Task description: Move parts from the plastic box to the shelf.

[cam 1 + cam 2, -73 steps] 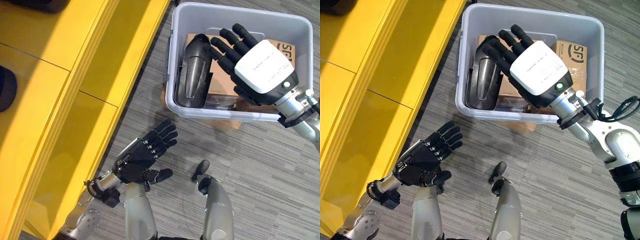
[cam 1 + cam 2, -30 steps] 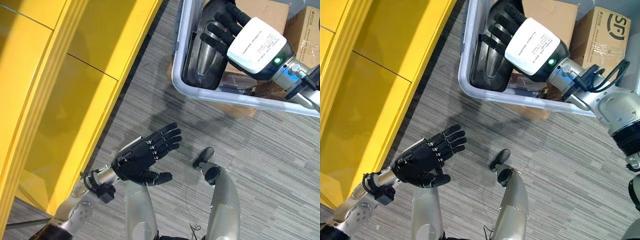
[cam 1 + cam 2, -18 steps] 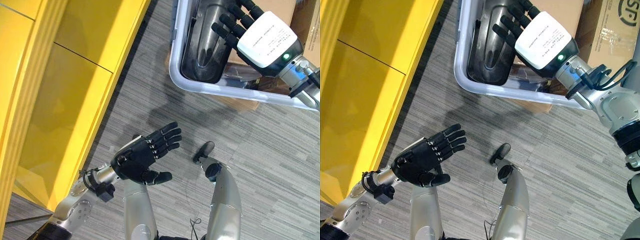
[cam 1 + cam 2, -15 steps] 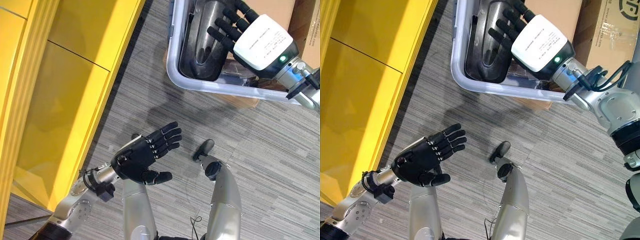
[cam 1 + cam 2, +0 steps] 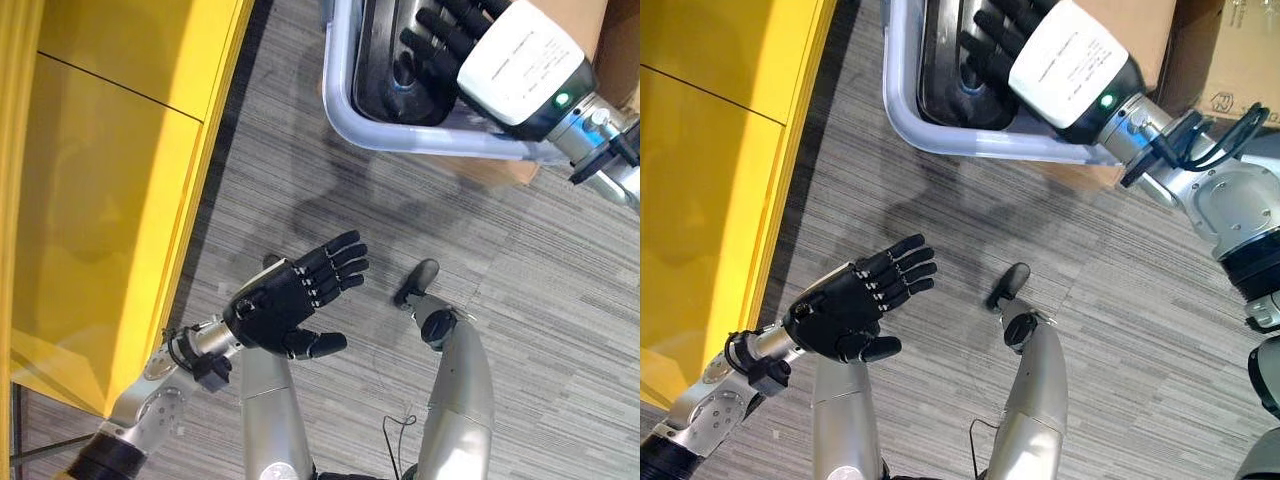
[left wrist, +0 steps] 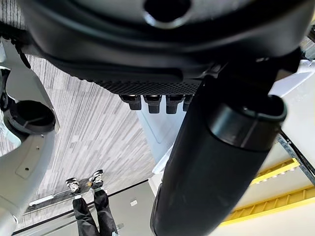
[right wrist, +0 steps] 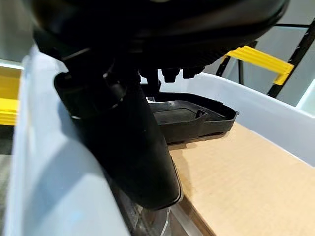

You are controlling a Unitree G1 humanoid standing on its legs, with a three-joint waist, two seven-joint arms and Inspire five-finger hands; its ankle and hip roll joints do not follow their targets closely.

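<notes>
A pale plastic box (image 5: pixel 345 118) is seen on a grey striped floor (image 5: pixel 560 260), with a yellow shelf (image 5: pixel 110 180) running along the floor's left side. A black moulded part (image 5: pixel 950 75) is lodged in the box against its left wall, next to a brown cardboard carton (image 7: pixel 246 182) that also lies inside. The right hand (image 5: pixel 1065 55), capped by a white cover, is reached into the box from its near edge; its fingers (image 5: pixel 990 40) are held straight and slightly spread over the black part. Whether the part is actually touched cannot be told. In the right wrist view the thumb (image 7: pixel 130 147) is seen hanging beside the part, not closed on it. The left hand (image 5: pixel 285 305) is held low over the floor, well apart from the box and just off the shelf's near edge, with fingers extended, relaxed and empty. A second cardboard box (image 5: pixel 1225 55) is seen inside the plastic box, on its right side.
</notes>
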